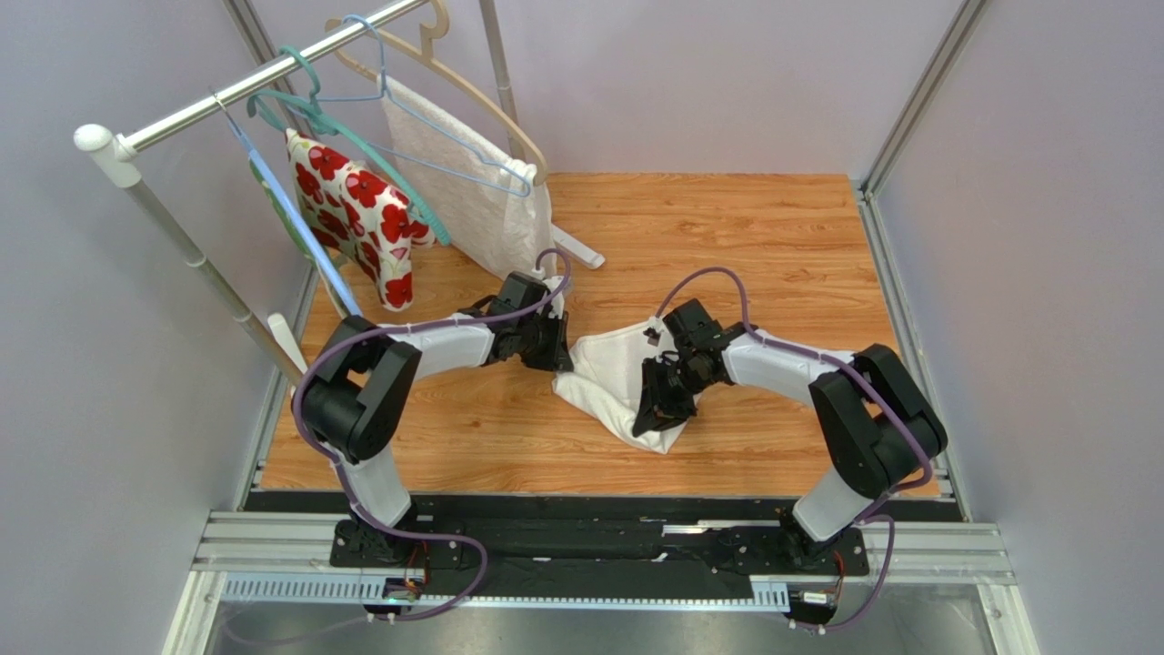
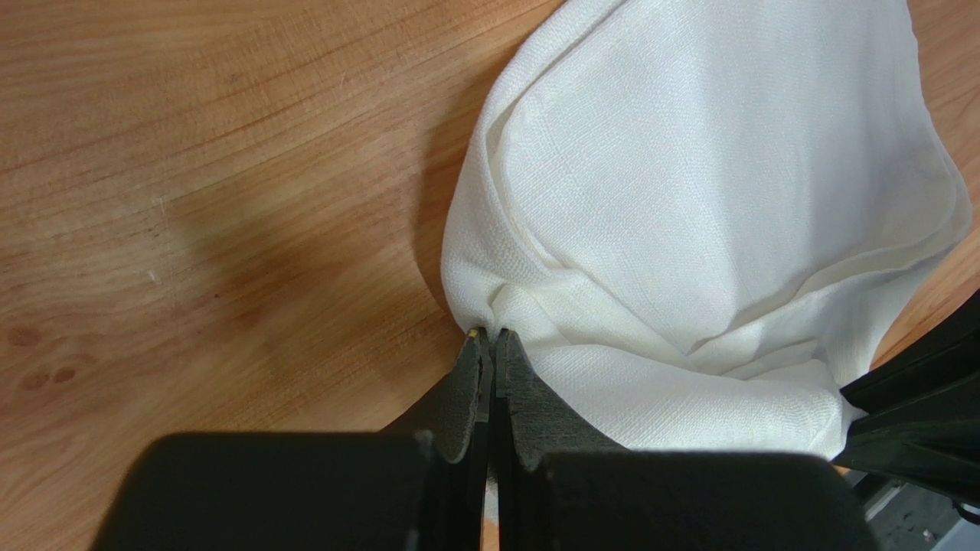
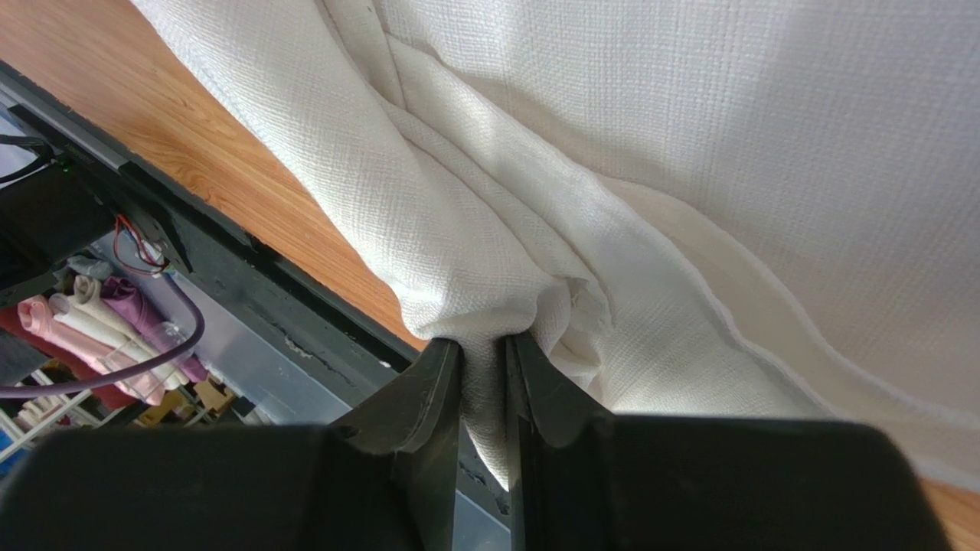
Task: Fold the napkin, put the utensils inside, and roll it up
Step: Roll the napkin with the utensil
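Observation:
The off-white napkin [image 1: 615,375] lies partly folded between the two arms on the middle of the wooden table. My left gripper [image 1: 558,358] is shut on the napkin's left edge; in the left wrist view the jaws pinch a fold of the napkin [image 2: 690,207] at their tips [image 2: 495,335]. My right gripper [image 1: 659,405] is slightly open around a thicker bunch of the napkin [image 3: 690,172], which fills the gap between its fingers [image 3: 483,344]. The utensils are out of view.
A clothes rail [image 1: 246,85] crosses the back left corner, carrying a red-flowered cloth [image 1: 358,212] and a textured white cloth on a hanger [image 1: 472,178]. The rail's foot [image 1: 581,253] rests on the table behind the left arm. The table's near edge [image 1: 601,500] meets a black metal frame.

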Robot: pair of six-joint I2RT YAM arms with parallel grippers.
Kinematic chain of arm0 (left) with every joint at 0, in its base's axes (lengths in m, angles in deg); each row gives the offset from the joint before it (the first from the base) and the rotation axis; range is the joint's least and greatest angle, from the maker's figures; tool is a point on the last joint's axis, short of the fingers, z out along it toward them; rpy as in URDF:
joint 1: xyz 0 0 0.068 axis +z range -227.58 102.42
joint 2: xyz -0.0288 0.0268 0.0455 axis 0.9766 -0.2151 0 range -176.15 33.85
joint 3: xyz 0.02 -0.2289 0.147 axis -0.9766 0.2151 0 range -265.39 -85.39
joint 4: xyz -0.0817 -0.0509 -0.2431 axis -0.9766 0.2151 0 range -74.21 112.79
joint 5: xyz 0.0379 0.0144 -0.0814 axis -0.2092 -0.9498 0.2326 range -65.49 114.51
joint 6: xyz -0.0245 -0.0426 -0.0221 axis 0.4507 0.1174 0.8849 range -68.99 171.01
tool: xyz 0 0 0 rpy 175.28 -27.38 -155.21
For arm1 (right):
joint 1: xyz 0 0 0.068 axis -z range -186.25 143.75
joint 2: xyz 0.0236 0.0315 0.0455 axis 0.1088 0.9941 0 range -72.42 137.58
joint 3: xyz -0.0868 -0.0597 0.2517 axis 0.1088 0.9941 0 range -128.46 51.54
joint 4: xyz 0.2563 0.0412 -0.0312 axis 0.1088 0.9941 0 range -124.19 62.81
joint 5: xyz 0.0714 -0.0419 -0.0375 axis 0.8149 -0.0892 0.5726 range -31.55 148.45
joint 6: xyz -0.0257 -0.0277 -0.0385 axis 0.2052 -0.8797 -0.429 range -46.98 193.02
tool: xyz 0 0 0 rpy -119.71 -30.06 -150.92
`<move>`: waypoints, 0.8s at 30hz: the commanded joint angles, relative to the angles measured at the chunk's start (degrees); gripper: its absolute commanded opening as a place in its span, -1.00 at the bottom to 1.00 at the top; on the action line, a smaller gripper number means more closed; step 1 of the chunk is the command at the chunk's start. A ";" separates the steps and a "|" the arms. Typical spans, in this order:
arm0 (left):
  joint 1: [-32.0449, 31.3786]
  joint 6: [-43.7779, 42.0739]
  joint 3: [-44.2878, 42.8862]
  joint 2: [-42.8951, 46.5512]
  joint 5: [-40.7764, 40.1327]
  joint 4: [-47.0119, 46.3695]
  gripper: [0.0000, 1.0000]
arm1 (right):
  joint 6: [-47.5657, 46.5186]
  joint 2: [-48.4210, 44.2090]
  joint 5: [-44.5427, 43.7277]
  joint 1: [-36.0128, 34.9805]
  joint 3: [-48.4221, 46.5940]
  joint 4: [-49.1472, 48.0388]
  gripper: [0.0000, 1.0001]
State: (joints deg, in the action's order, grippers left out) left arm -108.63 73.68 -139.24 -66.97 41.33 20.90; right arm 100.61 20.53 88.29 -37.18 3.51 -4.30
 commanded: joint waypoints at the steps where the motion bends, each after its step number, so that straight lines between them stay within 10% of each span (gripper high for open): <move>1: 0.64 -1.49 -1.70 -1.84 -2.67 3.59 -1.00 | -4.99 -0.38 -18.97 1.67 1.72 2.02 -0.40; 5: 0.64 -1.67 -2.76 -2.81 -2.49 4.39 -1.00 | -8.34 -6.54 -16.93 -1.05 -2.41 3.33 -0.08; 13: 0.64 -1.41 -4.16 -3.77 -2.23 5.62 -1.00 | -11.77 -12.44 -24.38 -11.41 -10.06 2.73 -0.04; 24: 0.73 -0.97 -4.69 -4.04 -2.14 6.76 -1.00 | -12.57 -4.71 -28.61 -17.31 -9.98 -2.99 -0.46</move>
State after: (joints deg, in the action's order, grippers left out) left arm -108.32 73.66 -143.10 -69.41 41.38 24.28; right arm 89.20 13.40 63.70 -54.14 -5.54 -3.95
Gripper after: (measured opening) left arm 0.014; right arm 0.319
